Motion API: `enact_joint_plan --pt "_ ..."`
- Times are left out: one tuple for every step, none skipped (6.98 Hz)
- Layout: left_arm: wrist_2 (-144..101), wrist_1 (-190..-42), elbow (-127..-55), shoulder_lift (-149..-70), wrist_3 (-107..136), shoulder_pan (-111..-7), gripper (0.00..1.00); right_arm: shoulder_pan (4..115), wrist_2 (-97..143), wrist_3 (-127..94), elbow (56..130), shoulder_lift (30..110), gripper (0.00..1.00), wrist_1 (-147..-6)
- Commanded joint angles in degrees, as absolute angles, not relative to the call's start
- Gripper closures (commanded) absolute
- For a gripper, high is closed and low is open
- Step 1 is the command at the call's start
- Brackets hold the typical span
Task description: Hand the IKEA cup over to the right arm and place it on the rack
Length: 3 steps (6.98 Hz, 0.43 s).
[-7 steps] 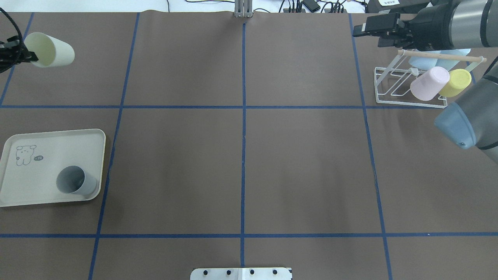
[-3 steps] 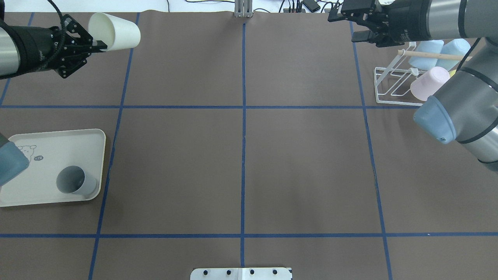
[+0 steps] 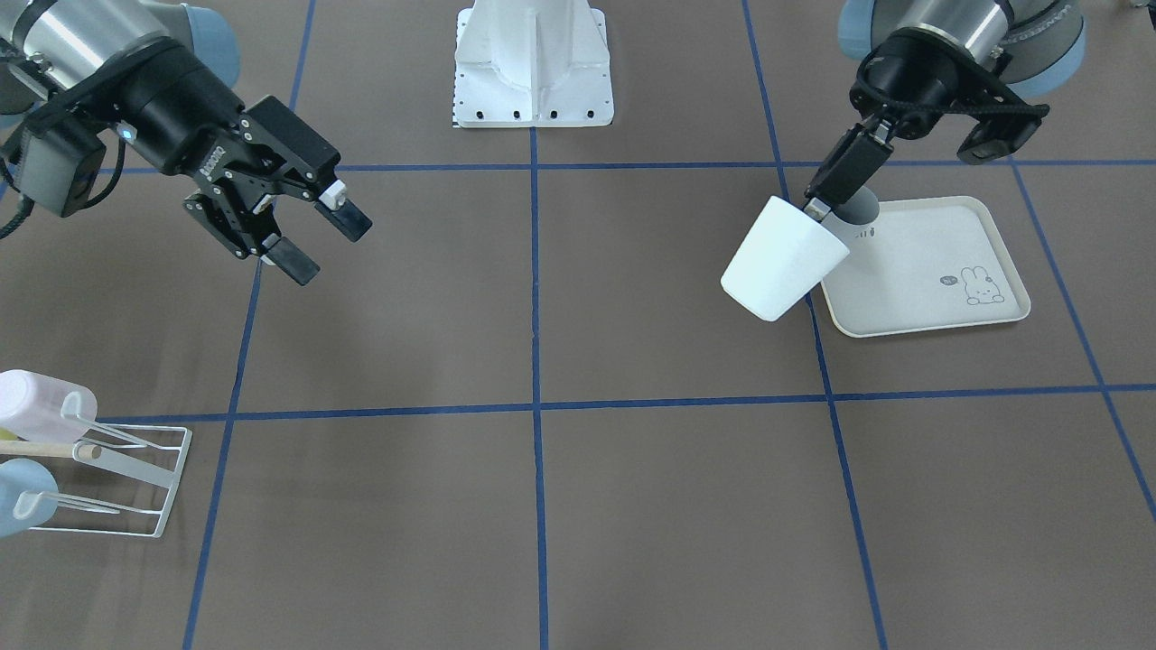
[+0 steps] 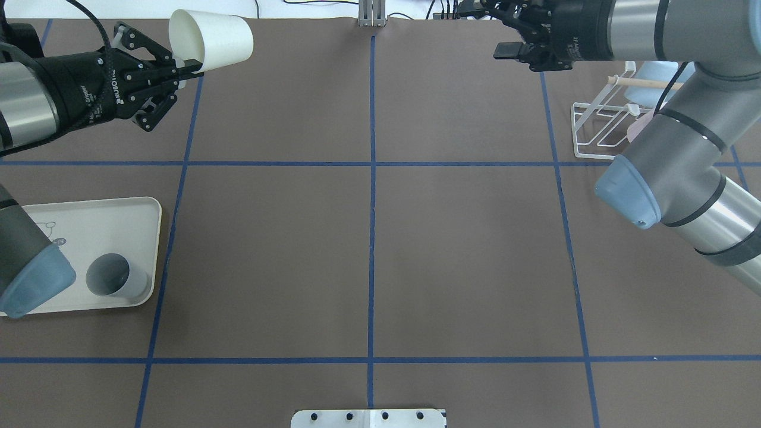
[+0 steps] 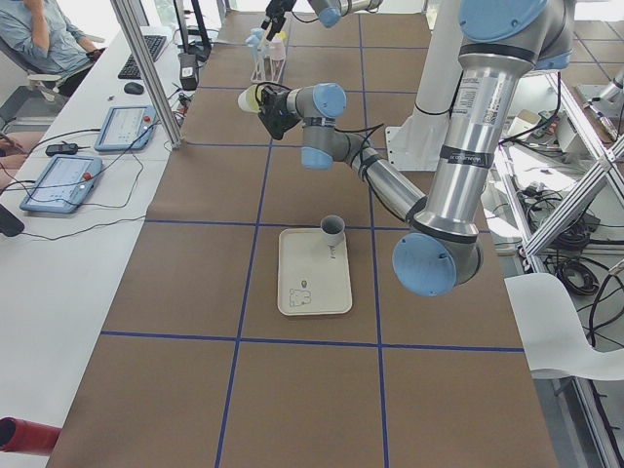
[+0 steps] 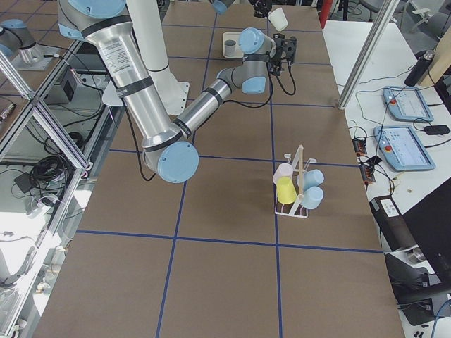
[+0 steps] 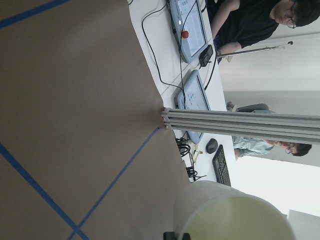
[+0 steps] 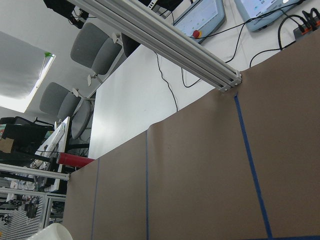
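Item 1. Left gripper point(image 4: 185, 70), upper left of the overhead view, upper right of the front-facing view point(image 3: 817, 209). We note its fingers pinched together on the rim of the IKEA cup.

Item 2. IKEA cup point(image 4: 214, 40), white. It is carried in the air, clear of the table. In the overhead view it lies on its side, mouth toward the left gripper and base toward the frame's right. In the front-facing view point(image 3: 781, 262) it hangs tilted, base toward the lower left. The left wrist view shows its wall at the bottom right point(image 7: 230, 215).

Item 3. Right gripper point(image 4: 496, 30), upper right of the overhead view, upper left of the front-facing view point(image 3: 322, 239). Its jaws are spread wide with nothing between them. We place it well apart from the IKEA cup, the centre blue line between the two.

Item 4. Right arm point(image 4: 672, 148). It crosses in front of part of the rack in the overhead view.

Item 5. Rack point(image 4: 594, 128), white wire, at the right edge of the overhead view. In the exterior right view point(image 6: 296, 190) it bears a pink cup point(image 6: 283, 171), a yellow cup point(image 6: 286, 189) and two blue cups point(image 6: 313, 177).

Item 6. Tray point(image 4: 107, 220), cream, left edge of the overhead view. A grey cup point(image 4: 113, 276) stands upright in it.

Item 7. Table point(image 4: 464, 249), brown surface with a blue tape grid.
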<state>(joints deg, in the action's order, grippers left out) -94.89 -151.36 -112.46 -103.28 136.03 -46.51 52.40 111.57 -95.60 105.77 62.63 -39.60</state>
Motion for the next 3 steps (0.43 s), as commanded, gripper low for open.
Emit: enact_joint_plan --pt "-86.9 -161.7 -109.4 -104.1 145.7 -41.8 1.0 48.0 106.0 -98.3 105.6 61.7 0.0 -36.3" --pt "-85.0 -164.5 -108.7 -104.3 148.3 -41.4 1.0 46.1 103.1 -100.1 105.4 61.3 0.0 -35.0" --pt "-84.6 -165.1 -108.7 -104.4 149.6 -41.4 1.0 44.2 100.4 -101.6 105.4 60.3 0.0 -33.6"
